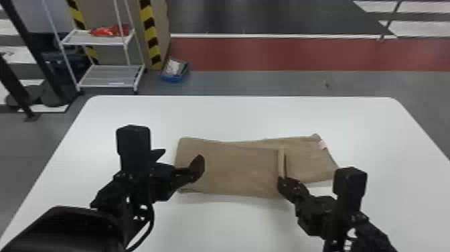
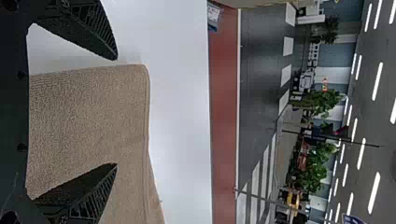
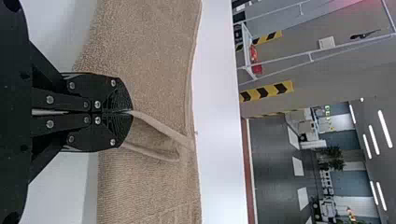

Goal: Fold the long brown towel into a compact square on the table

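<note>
We have the long brown terry towel across the middle of the frame, partly folded, its doubled part left of centre and a single-looking stretch running right to a small pale tag. It lies on the white, round-cornered table. Right gripper, lower right of centre: fingers closed, pinching a raised edge of the towel. Left gripper, left of centre at the towel's left end: fingers wide apart, nothing held; we see towel below the gap in the left wrist view. White metal rack upper left, red item on its shelf.
</note>
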`<state>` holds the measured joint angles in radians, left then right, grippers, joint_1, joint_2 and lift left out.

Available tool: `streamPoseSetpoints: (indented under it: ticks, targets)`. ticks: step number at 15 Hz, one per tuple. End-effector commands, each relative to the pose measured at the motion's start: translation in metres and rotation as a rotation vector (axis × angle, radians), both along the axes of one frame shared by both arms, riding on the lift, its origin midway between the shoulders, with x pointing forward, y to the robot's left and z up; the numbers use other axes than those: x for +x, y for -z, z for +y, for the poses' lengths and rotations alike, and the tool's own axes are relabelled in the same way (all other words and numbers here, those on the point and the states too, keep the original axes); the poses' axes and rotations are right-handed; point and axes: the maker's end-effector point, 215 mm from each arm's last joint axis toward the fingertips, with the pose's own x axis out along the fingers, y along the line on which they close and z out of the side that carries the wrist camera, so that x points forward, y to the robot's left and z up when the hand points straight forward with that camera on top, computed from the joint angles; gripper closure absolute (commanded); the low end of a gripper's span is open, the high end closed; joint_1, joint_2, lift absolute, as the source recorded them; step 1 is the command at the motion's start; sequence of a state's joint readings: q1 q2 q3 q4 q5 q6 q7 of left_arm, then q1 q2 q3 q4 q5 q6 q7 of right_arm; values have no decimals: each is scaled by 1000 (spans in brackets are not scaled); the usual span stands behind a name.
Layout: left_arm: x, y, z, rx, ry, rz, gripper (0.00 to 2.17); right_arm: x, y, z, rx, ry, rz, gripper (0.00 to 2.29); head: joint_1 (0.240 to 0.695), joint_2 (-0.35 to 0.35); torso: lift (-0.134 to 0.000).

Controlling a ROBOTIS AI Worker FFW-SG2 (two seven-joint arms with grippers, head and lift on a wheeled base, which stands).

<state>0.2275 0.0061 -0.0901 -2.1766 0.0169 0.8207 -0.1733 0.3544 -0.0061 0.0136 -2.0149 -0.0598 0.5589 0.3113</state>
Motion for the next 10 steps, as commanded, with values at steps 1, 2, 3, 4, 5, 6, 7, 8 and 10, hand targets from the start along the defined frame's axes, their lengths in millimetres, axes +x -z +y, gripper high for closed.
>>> streamPoseSetpoints:
  ticks: [1,2,3,4,5,6,7,8,10]
  targets:
    - [0,1,0,0,0,0,66,-7,12,-1,2,12,21,1345,695,-9,-123]
    - [0,2,1,0,-1,0,70,-9,14,-3,1,15,28,1166,695,-12,-123]
    - [0,3,1,0,-1,2,70,-10,14,-5,0,19,23,738,695,-13,-123]
    - [0,3,1,0,-1,0,76,-11,12,-7,0,24,12,282,695,-14,-123]
    - [0,3,1,0,-1,0,76,-10,7,-9,3,28,2,100,695,-16,-123]
    - [1,2,1,0,-1,-4,76,-10,2,-9,11,30,-6,56,695,-19,-123]
    - [1,2,1,0,-1,-4,76,-9,-4,-9,26,31,-17,39,695,-19,-123]
    - [1,2,1,0,-1,-4,80,-7,-8,-10,26,33,-24,36,695,-22,-123]
    - [1,3,0,-1,0,-3,80,3,-13,-13,20,37,-20,36,695,-23,-123]
